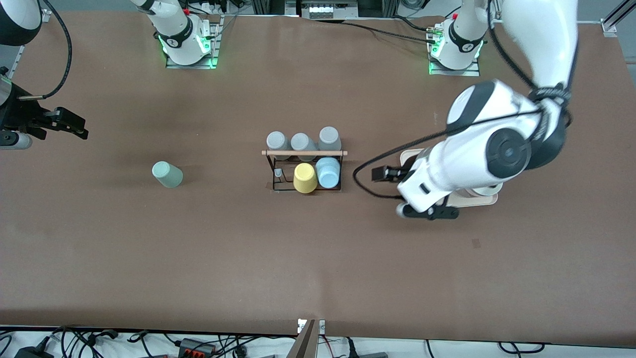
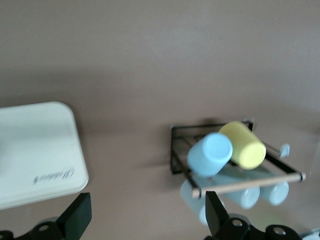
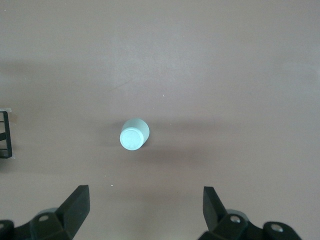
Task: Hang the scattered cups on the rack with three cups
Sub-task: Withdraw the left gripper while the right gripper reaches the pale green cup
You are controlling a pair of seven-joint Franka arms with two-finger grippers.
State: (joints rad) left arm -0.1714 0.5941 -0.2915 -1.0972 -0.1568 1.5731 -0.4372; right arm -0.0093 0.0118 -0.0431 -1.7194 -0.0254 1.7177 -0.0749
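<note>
I see the mint cup [image 1: 167, 174] alone on the tabletop [image 1: 298, 258], the blue cup [image 1: 328, 172] on the rack [image 1: 304, 153]. My left claw [image 2: 145, 215] and right claw [image 3: 145, 210] hover, both spread, empty.

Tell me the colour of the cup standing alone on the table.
Pale mint green cup; the front view shows it best.

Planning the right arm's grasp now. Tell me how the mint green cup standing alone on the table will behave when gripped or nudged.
The mint green cup stands mouth-down, taller than wide, so a sideways nudge would probably tip it. Once on its side it would likely roll, being round. Its plain smooth wall with no handle may slip between the right gripper's open fingers.
</note>
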